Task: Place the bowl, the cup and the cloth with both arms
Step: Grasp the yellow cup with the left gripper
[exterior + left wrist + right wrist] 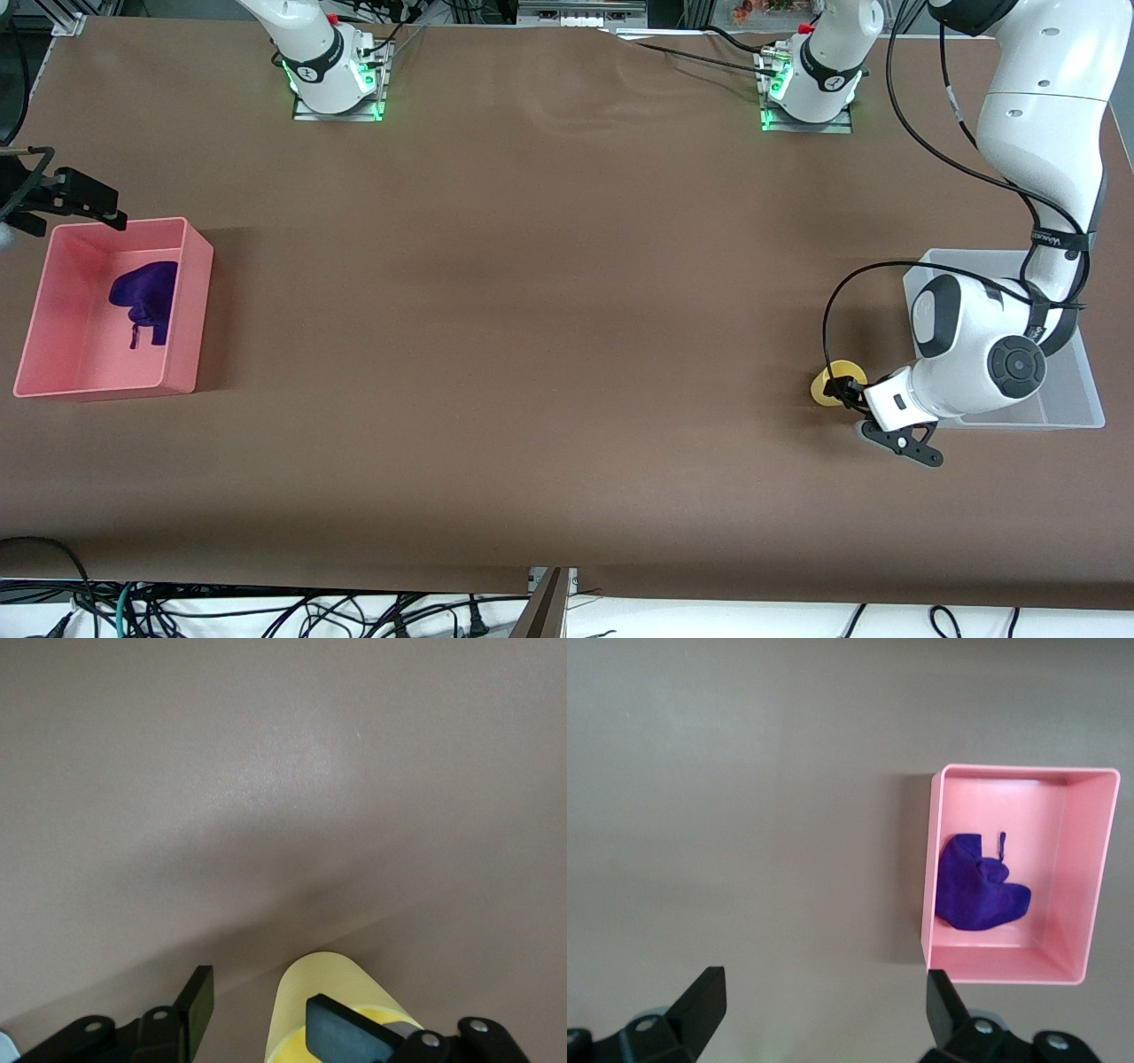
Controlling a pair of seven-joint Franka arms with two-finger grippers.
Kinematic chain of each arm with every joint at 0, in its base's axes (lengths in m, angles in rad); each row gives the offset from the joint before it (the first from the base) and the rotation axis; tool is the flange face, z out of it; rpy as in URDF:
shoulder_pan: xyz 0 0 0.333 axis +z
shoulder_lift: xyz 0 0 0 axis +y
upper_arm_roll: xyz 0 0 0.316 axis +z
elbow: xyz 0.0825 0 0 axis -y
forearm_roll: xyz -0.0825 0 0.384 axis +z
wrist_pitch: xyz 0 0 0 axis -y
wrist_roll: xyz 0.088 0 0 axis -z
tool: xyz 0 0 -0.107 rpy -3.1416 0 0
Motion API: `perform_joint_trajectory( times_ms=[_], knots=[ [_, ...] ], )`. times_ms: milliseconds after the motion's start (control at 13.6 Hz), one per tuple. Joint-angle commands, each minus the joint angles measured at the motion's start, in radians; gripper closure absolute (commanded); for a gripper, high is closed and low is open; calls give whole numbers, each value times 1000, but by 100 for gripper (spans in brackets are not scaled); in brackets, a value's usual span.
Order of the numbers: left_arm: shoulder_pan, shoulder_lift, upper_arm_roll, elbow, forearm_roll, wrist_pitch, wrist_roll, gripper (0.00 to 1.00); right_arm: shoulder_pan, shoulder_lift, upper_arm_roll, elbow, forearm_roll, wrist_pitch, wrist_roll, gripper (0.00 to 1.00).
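The yellow cup (826, 385) stands on the brown table beside the clear tray (1076, 390). My left gripper (849, 394) is low at the cup and open. In the left wrist view one finger (350, 1029) is inside the cup (332, 979) and the other finger (197, 1003) is outside it, well clear of the wall. The purple cloth (146, 297) lies in the pink bin (190, 292) at the right arm's end of the table. My right gripper (89, 202) is open and empty, up over the table by that bin. The bowl is out of view.
The left arm's wrist and forearm hang over the clear tray and hide most of its inside. In the right wrist view, the pink bin (1099, 877) with the cloth (974, 895) shows off to one side of the right gripper (824, 992), with bare table under the jaws.
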State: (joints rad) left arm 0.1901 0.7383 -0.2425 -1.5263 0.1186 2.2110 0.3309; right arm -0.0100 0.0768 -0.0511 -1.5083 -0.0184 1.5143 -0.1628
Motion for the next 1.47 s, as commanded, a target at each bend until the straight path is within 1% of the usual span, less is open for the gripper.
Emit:
perform_joint_trajectory(
  times_ms=[0, 74, 147, 663, 736, 810, 883, 957, 1252, 1399],
  knots=[
    [-1, -33, 2, 0, 3, -83, -1, 37, -4, -43, 7, -29, -20, -46, 2, 0],
    [-3, -49, -6, 6, 3, -132, -1, 33, -4, -43, 7, -27, -15, -46, 9, 0],
    [-3, -60, -15, 5, 3, -163, 0, 31, -4, -43, 7, -26, -12, -48, 22, 0],
    [2, -53, -15, -18, 10, -194, 53, 32, -1, -25, 1, -20, -9, -45, 40, 0],
    [6, -51, -15, -31, 15, -191, 53, 36, -1, -23, 0, -15, -9, -45, 40, 0],
    [8, -47, -15, -31, 15, -191, 54, 53, 1, -23, 2, -7, -11, -46, 43, 0],
    [3, -45, -15, -31, 15, -191, 54, 82, 1, -23, 2, -6, -11, -48, 45, 0],
    [0, -45, -15, -31, 15, -189, 53, 100, 2, -23, 4, -3, -12, -48, 45, 0],
    [-1, -63, -15, -9, 18, -195, 74, 100, 4, -14, 7, 11, -11, -48, 46, 0],
    [-3, -118, -18, 8, 18, -250, 76, 100, 4, -12, 8, 11, -11, -48, 46, 0]
  ],
)
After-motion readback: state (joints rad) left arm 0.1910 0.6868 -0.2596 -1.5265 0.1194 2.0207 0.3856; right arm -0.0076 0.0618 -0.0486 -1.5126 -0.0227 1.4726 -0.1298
